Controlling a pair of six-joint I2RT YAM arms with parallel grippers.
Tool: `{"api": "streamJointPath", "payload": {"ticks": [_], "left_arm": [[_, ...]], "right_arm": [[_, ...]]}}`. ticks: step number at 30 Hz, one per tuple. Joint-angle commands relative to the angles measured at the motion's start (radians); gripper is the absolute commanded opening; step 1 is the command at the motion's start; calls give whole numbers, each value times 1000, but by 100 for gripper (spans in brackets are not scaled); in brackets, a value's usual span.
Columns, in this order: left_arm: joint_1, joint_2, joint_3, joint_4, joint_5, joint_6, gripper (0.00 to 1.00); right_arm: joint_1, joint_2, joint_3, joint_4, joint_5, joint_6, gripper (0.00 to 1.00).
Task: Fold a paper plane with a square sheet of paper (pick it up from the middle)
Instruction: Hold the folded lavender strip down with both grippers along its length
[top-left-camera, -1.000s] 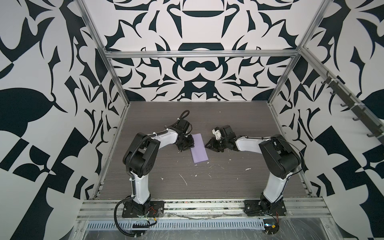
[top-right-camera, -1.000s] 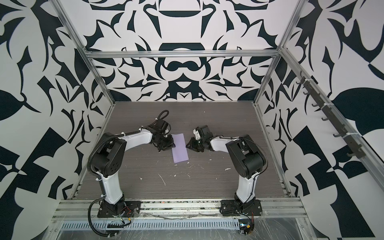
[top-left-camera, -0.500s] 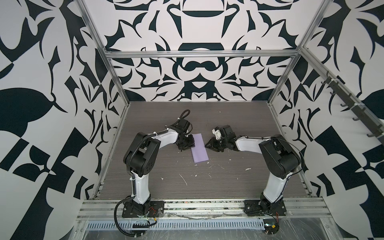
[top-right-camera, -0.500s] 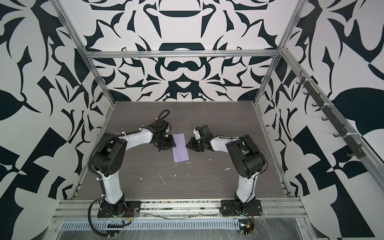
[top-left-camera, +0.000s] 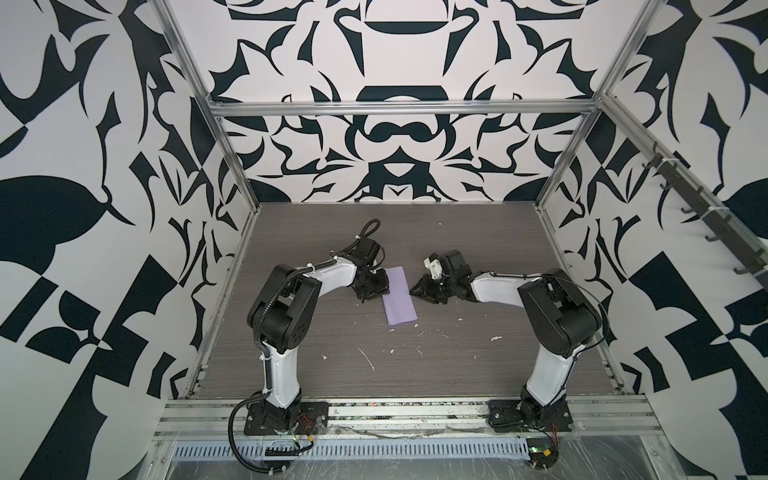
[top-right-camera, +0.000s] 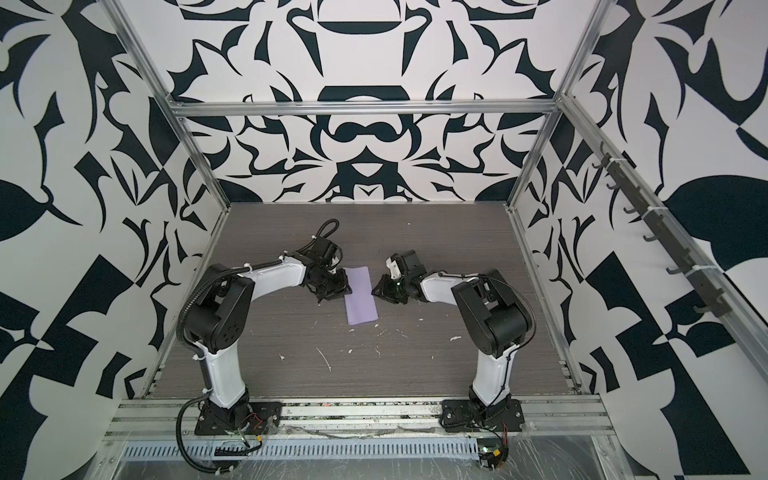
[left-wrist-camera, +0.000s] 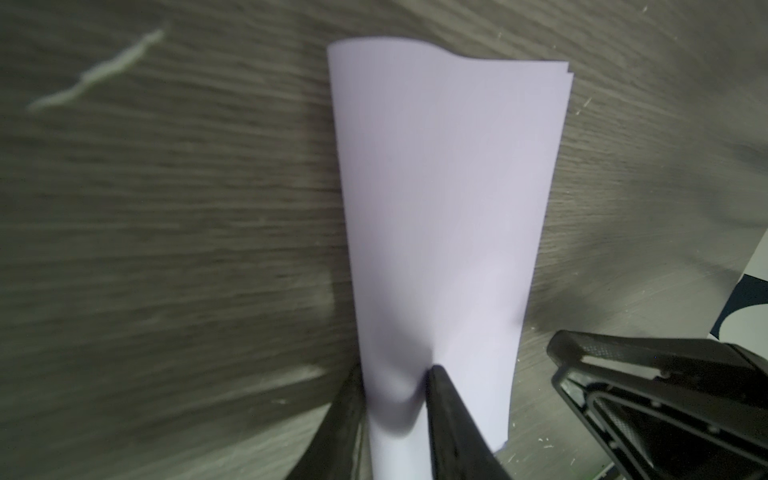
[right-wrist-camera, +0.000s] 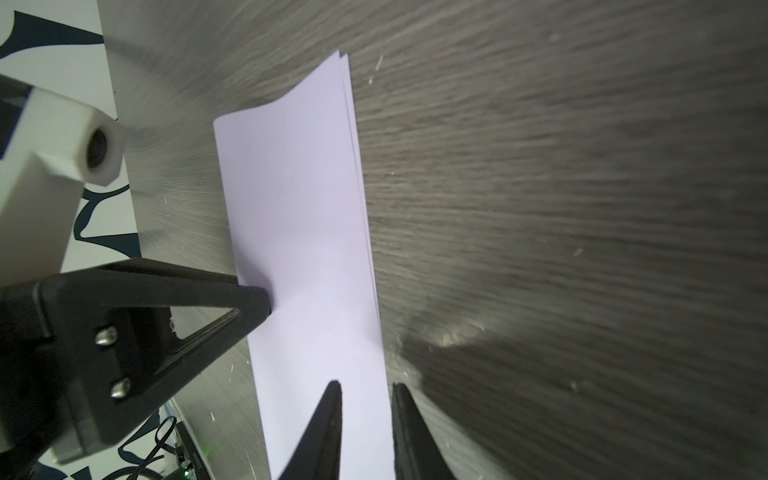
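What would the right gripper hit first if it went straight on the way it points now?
Most likely the folded lilac sheet: the right gripper points along it, fingertips right at its near edge. The left gripper pinches the sheet off to one side. Height above the paper is unclear.
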Motion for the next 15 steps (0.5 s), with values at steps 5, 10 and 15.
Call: {"api": "streamJointPath", "payload": {"ticks": [5, 10, 15], "left_arm": [[-3, 124, -82, -147, -116, -1, 31], [-3, 129, -80, -148, -115, 0, 31], [-4, 133, -78, -153, -117, -1, 32]], "right_arm": [[16, -17, 60, 27, -43, -11, 26], [22, 6, 79, 27, -63, -11, 26], [25, 24, 93, 27, -70, -9, 26]]}}
